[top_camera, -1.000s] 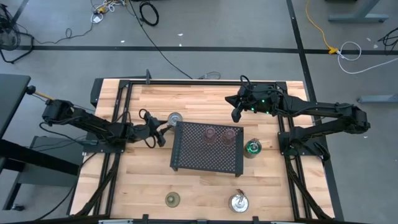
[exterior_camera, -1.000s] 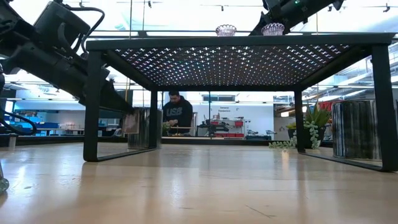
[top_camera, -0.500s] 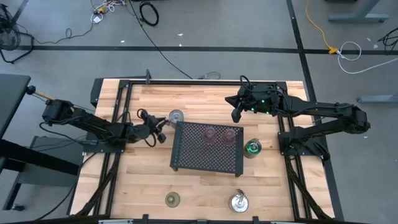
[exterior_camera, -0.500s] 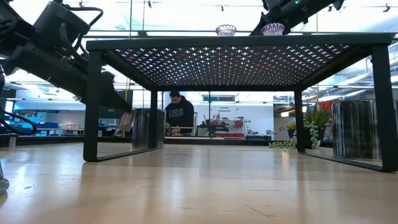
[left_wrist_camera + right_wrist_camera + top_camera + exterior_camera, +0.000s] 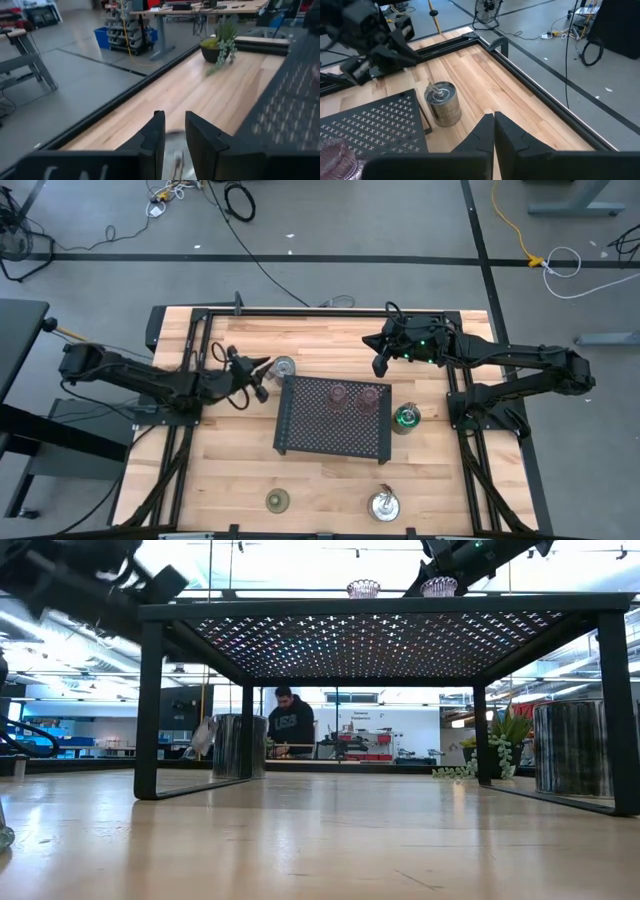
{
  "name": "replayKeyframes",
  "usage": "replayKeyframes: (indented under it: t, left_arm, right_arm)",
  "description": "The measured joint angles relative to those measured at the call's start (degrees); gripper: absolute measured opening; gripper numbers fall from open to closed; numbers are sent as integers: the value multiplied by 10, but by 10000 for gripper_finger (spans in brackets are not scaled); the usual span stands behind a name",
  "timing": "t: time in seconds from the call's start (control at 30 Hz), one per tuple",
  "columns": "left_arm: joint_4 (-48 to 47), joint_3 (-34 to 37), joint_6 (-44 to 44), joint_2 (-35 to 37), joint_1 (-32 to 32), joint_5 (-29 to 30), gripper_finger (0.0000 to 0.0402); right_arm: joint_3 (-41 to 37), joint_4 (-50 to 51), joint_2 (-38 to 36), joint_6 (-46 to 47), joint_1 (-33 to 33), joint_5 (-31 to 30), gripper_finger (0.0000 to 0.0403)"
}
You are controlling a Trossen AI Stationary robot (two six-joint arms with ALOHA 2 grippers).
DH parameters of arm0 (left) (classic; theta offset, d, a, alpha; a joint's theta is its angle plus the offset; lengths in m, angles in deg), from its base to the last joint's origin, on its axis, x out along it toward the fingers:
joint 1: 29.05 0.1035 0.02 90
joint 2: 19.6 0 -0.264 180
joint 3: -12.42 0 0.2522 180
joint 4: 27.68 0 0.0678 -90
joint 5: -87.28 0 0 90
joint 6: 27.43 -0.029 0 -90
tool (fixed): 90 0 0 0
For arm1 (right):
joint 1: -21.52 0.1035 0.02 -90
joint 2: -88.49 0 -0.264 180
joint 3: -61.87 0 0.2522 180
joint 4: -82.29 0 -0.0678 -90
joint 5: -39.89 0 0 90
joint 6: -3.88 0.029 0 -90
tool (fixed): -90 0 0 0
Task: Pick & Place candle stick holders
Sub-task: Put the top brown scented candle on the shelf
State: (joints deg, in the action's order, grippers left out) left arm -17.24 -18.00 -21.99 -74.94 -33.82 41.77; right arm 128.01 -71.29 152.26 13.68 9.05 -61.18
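Two pink holders (image 5: 352, 397) sit on the black tray (image 5: 332, 442). Left gripper (image 5: 262, 368), jaws narrowly parted, empty, beside silver holder (image 5: 283, 368). Right gripper (image 5: 380, 366) closed, empty. Next: grasp it.

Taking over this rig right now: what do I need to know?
Left gripper: beside the silver holder at the tray's far left corner; grip unclear.
Right gripper: shut, empty, hovering off the tray's far right corner.
Done: two pink holders stand on the tray.
Left, probably: that silver holder, plus the olive-green holder and another silver holder on the near table.
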Motion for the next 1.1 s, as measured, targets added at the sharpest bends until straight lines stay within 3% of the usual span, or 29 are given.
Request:
replayKeyframes:
  t: [0.07, 0.17, 0.27, 0.37, 0.53, 0.63, 0.9, 1.1]
  left_arm:
    - [-75, -46, 19, 1, 19, -26, 80]
    - [-260, -135, 68, -9, 62, -72, 80]
    - [-411, -217, 81, -34, 99, -74, 81]
    - [-447, -276, 72, -41, 133, -97, 81]
    - [-549, -356, 95, -53, 207, -247, 99]
    - [-615, -376, 118, -64, 241, -300, 128]
    - [-605, -377, 152, -138, 288, -398, 212]
    - [-584, -377, 165, -193, 294, -408, 228]
  right_arm:
    - [0, 0, 0, 0, 0, 0, 13]
    - [0, 0, 0, -3, 0, 0, 13]
    - [0, 4, 0, -10, 0, 0, 13]
    - [0, 3, 0, -13, 0, 1, 13]
    - [0, 11, 0, -22, 0, 7, 13]
    - [0, 16, 0, -28, 0, 16, 13]
    - [0, 15, 0, -45, 9, 16, 13]
    - [0, 18, 0, -47, 19, 16, 13]
